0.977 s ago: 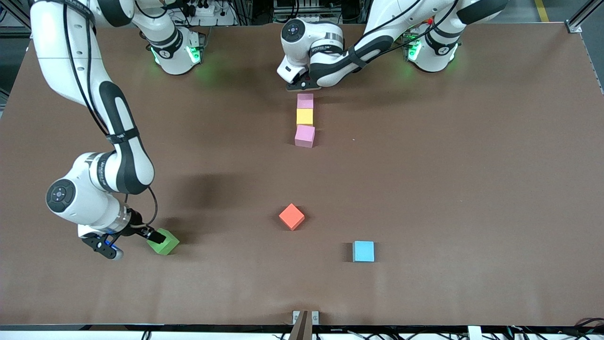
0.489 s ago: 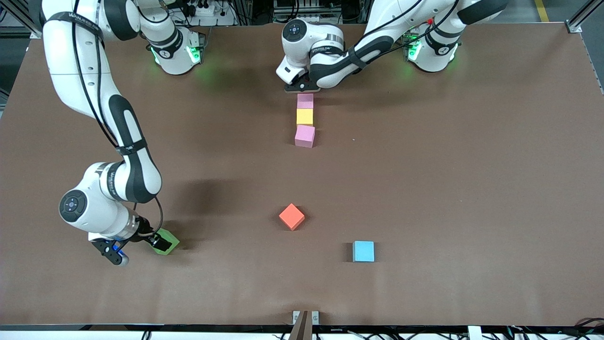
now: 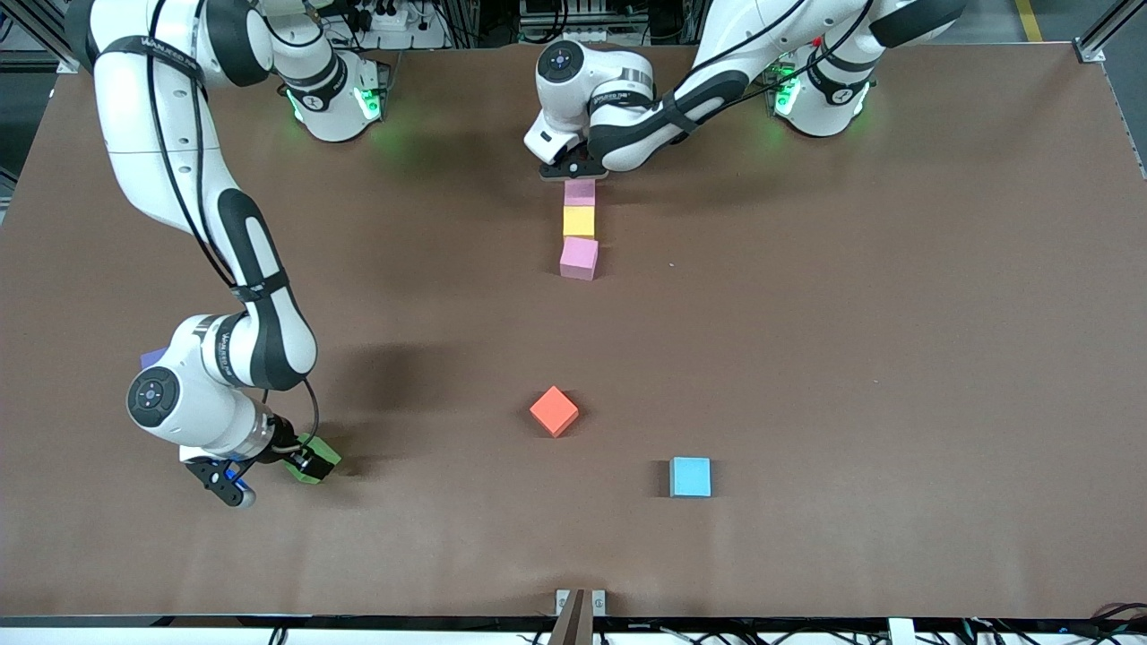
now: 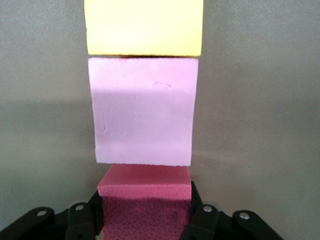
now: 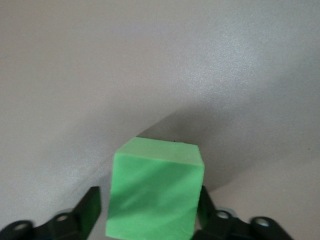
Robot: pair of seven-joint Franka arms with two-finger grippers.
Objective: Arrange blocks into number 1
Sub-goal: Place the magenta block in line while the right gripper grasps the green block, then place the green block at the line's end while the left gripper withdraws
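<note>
Brown table [image 3: 896, 358] mostly bare; widest open ground lies toward the left arm's end and along the edge nearest the front camera. A column of three touching blocks sits mid-table close to the robot bases: pink block [image 3: 580, 192] nearest the bases, yellow block [image 3: 579, 221] next, second pink block [image 3: 579, 257] nearest the camera. Orange cube [image 3: 554, 410] stands alone, well apart and nearer the camera; light blue cube [image 3: 691, 477] nearer still, toward the left arm's end. A sliver of purple cube [image 3: 150, 359] shows past the right arm's wrist. Left gripper [image 4: 145, 220] is low at the base end of the column, fingers pinching a dark pink block [image 4: 145, 202] that touches the first pink block's edge. Right gripper [image 3: 300, 461] is down at the table near the right arm's end, a finger [image 5: 87, 210] on either side of the green block [image 5: 156, 192], close against it; a firm grip cannot be confirmed. Arm lettering is too small to read.
</note>
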